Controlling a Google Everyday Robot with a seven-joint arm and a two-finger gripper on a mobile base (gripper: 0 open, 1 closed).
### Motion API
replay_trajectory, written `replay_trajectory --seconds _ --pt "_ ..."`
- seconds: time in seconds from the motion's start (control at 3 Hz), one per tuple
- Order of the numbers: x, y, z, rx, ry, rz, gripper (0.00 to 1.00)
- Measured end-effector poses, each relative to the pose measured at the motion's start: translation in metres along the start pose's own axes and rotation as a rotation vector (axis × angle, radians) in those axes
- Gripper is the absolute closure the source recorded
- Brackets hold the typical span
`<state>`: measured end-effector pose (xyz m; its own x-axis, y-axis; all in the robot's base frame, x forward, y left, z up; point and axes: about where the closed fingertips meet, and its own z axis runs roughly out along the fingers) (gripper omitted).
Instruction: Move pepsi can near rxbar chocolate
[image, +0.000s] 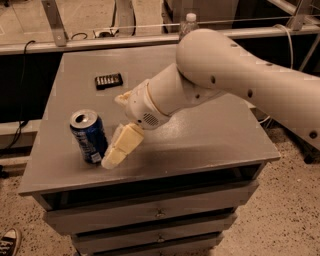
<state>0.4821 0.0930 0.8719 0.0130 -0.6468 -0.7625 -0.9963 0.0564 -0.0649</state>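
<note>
The pepsi can (89, 136) stands upright at the front left of the grey table (200, 145), blue with a silver top and a white label patch. The rxbar chocolate (109, 80) lies flat at the back left of the table, dark with a row of pale marks. My gripper (116, 152) hangs low over the table just right of the can, its cream fingers pointing down to the left, the tip right next to the can's lower side. The white arm reaches in from the right.
A clear water bottle (188, 24) stands at the table's back edge, mostly hidden behind the arm. The table is a cabinet with drawers (160, 215) below. A metal rail and cables run behind it. A shoe (7, 242) shows at the floor's bottom left.
</note>
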Motion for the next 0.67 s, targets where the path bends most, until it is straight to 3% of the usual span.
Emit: replay_trajectory --seconds 0.33,0.67 --pt "-0.025 0.005 0.02 -0.018 -0.07 -0.001 0.0" --pt "-0.041 0.011 0.035 -0.027 -0.102 0.011 0.15"
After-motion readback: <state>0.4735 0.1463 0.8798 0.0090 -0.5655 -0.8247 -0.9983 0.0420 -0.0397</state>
